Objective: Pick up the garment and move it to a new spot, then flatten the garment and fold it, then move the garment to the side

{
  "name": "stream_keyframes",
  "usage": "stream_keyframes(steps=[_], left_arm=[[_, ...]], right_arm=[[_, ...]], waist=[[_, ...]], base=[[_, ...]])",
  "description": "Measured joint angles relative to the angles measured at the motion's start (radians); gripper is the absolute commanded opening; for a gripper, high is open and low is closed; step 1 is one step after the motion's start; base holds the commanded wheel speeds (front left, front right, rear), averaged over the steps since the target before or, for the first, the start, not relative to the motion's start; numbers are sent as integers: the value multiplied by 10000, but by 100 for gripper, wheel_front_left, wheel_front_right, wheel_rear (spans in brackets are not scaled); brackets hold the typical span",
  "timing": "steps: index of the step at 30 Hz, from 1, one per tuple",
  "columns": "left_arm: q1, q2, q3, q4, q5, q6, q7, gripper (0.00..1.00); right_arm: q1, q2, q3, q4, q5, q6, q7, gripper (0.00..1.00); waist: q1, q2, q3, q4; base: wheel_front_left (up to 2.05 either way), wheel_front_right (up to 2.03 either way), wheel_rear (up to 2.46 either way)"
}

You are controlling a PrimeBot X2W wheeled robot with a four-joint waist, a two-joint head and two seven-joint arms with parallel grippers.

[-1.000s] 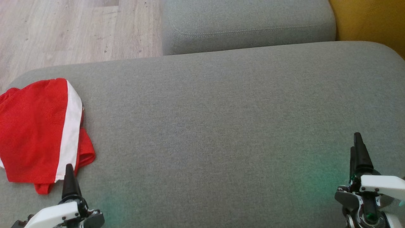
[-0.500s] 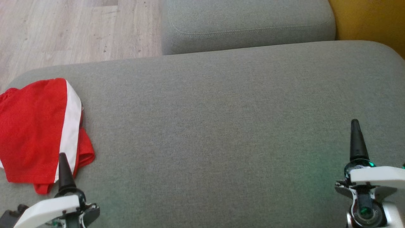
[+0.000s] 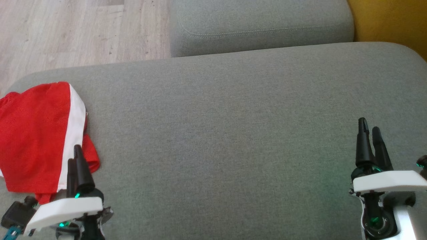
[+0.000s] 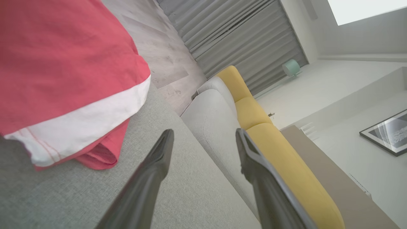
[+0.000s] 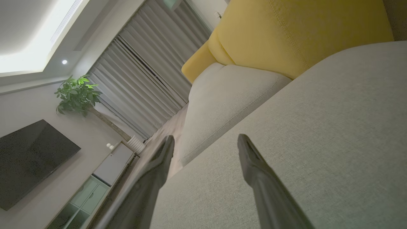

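The garment (image 3: 33, 140) is red with a white band and lies fairly flat at the left end of the grey sofa seat (image 3: 217, 133). In the left wrist view the garment (image 4: 63, 70) covers the upper left, its white hem just left of the fingers. My left gripper (image 3: 75, 159) hovers at the garment's near right corner, open, with nothing between its fingers (image 4: 152, 168). My right gripper (image 3: 368, 131) stands open over bare cushion at the lower right, far from the garment; its fingers (image 5: 254, 168) are spread and empty.
A second grey cushion (image 3: 260, 26) lies beyond the seat's far edge. A yellow sofa back (image 3: 390, 23) rises at the upper right. Wood floor (image 3: 73, 30) shows past the seat's far left edge.
Both grippers have moved up the view and turned, so that both fingers of each now show. Both have also risen a little. The garment has not moved.
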Motion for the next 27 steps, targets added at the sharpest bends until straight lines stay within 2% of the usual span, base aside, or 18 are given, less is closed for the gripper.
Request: stream_keyframes(steps=[14, 27], left_arm=[[13, 12, -690, -523, 2364, 84, -430, 100], [14, 119, -1684, -458, 5434, 90, -813, 100]], right_arm=[[1, -2, 288, -247, -2234, 2, -412, 100], [8, -2, 431, -305, -4353, 2, -815, 100]], waist=[[0, 0, 65, -131], [0, 0, 103, -208]], base=[[0, 0, 0], [0, 0, 0]])
